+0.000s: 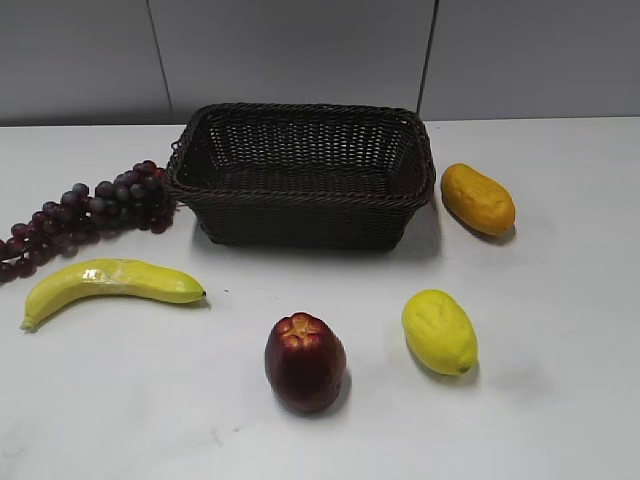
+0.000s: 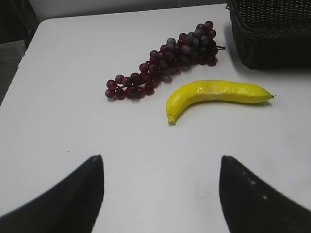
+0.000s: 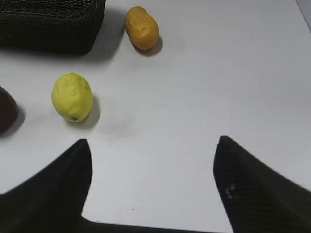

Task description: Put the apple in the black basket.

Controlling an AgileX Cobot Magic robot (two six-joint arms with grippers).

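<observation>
A white table [image 1: 560, 400] carries everything. The biggest thing on it is the black basket [image 1: 300, 172], sitting at the back centre near the grey wall, with nothing visible inside it. To its left, a bunch of dark red grapes [image 1: 90, 210] stretches out, its upper end just beside the basket's left wall. In front of the grapes lies a yellow banana [image 1: 108, 282], curved, its dark tip pointing toward the middle of the table. The apple [image 1: 305, 362] stands in front of the basket, well apart from it, dimpled top up; open table lies between the two. Just to its right rests a yellow lemon [image 1: 440, 331], near but not touching. An orange-yellow oval fruit [image 1: 478, 198] lies beside the basket's right end.

The left gripper [image 2: 160, 191] hangs above bare table short of the banana, jaws spread wide with nothing between them. The right gripper [image 3: 150, 187] likewise stands released over bare table, the lemon ahead to its left.
</observation>
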